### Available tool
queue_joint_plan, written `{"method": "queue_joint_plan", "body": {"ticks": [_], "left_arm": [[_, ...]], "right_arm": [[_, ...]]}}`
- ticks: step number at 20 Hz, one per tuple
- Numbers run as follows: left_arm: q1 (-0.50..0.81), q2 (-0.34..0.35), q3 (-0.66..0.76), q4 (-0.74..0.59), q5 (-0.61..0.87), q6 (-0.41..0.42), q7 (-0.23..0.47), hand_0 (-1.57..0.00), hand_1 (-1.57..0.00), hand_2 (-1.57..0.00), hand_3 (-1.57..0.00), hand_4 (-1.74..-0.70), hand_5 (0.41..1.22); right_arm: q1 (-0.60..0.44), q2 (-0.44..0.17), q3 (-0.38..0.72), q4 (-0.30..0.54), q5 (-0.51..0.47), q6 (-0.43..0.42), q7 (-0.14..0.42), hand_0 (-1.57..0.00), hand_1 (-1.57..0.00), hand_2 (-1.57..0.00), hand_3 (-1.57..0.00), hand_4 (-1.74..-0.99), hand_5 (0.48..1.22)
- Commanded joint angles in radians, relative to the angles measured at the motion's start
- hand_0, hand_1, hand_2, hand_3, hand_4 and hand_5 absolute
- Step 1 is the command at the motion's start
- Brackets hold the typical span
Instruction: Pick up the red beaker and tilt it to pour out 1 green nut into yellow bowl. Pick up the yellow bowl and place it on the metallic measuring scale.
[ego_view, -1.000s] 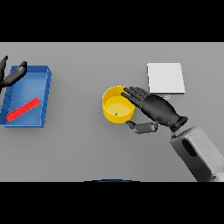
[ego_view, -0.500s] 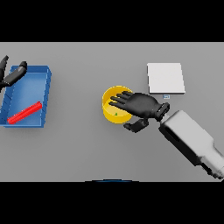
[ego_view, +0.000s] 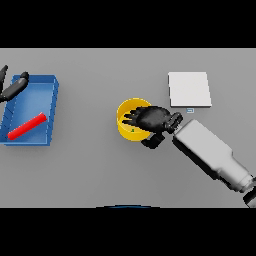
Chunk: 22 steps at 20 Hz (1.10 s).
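The yellow bowl (ego_view: 126, 120) stands mid-table with a small green nut (ego_view: 132, 130) inside. My right hand (ego_view: 155, 119) lies over the bowl's right half. Its fingers (ego_view: 131, 118) spread across the inside, only slightly bent, and its thumb (ego_view: 152, 142) sits outside the near rim. The hand is open and the bowl rests on the table. The red beaker (ego_view: 27, 126) lies on its side in the blue tray (ego_view: 50, 107) at the left. My left hand (ego_view: 14, 87) hovers open over the tray's far left corner. The metallic scale (ego_view: 188, 89) is a pale square plate, far right of the bowl.
The right forearm (ego_view: 210, 155) slants in from the lower right, just in front of the scale. The blue tray's walls enclose the beaker. Bare grey table lies between tray and bowl.
My right hand has slid left from beside the bowl to over it, fingers now inside the rim. The red beaker stays in about the same place in the tray. The bowl stays put.
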Motion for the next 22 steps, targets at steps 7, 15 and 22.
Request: {"method": "queue_joint_plan", "body": {"ticks": [7,15,22], "left_arm": [[0.015,0.01,0.007,-0.02,0.011,0.004,-0.005,0.0,0.0,0.0,0.0,-0.71,0.691],[0.019,0.013,0.011,-0.018,0.013,0.003,-0.019,0.0,0.0,0.0,0.0,-0.73,0.698],[0.014,0.02,0.003,-0.028,0.01,-0.005,0.002,0.0,0.0,0.0,0.0,-0.72,0.694]], "right_arm": [[0.011,0.022,-0.01,0.004,-0.02,0.051,0.046,-0.29,-0.24,-0.18,-0.17,-1.387,0.873],[-0.007,0.013,0.001,0.008,-0.026,0.032,0.006,-1.36,-1.34,-1.19,-1.04,-1.66,1.163],[-0.006,-0.007,-0.025,-0.001,-0.045,0.011,-0.011,-1.53,-1.52,-1.32,-1.31,-1.724,1.209]]}}
